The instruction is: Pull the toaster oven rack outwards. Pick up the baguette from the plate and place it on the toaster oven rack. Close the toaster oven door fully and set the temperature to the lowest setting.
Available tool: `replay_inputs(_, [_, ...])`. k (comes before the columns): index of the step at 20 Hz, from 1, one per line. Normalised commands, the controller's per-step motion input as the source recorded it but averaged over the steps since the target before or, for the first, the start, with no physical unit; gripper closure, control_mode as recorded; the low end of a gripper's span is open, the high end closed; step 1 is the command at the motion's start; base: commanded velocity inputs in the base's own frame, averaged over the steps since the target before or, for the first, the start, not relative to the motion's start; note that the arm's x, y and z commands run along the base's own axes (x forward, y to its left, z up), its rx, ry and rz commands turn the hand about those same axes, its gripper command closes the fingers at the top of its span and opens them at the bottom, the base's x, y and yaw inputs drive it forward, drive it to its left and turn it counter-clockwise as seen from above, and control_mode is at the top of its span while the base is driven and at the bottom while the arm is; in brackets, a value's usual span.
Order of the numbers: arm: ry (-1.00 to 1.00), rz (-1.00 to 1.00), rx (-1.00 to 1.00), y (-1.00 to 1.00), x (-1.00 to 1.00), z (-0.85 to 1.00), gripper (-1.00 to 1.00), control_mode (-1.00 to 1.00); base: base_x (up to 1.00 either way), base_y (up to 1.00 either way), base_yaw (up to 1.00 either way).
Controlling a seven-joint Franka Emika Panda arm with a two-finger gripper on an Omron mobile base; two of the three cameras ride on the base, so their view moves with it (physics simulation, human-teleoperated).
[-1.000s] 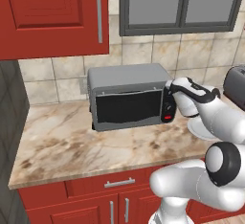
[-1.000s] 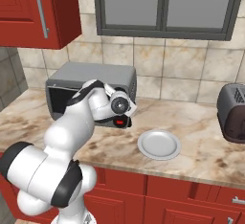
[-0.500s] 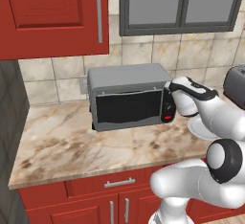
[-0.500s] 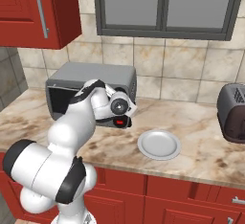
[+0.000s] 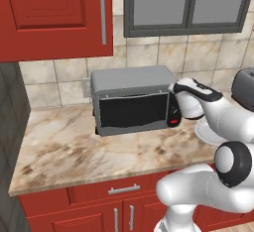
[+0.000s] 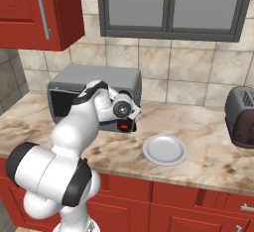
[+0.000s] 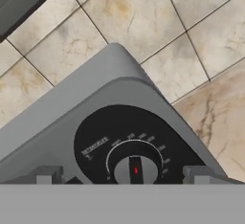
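With its 2 dark fingertips (image 7: 48, 175) spread wide either side of the round grey temperature knob (image 7: 135, 169), the gripper (image 7: 122, 177) should centre, close squarely, then twist to minimum.

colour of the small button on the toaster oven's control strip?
Red. The button sits low on the toaster oven control strip, clearest in the right base view.

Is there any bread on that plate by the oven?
No, the plate on the counter beside the toaster oven lies bare, with nothing on it.
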Motion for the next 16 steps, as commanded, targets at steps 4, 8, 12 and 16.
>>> replay_inputs(4, [0.0,0.0,0.0,0.04,0.12,0.0,-1.0,-1.0,0.0,0.0,0.0])
replay_inputs(8, [0.0,0.0,-0.03,0.0,0.11,-0.07,-1.0,-1.0,0.0,0.0,0.0])
replay_inputs(12, [0.0,0.0,-0.02,0.0,0.06,-0.09,-1.0,-1.0,0.0,0.0,0.0])
replay_inputs(16, [0.0,0.0,-0.01,0.0,0.01,-0.09,-1.0,-1.0,0.0,0.0,0.0])
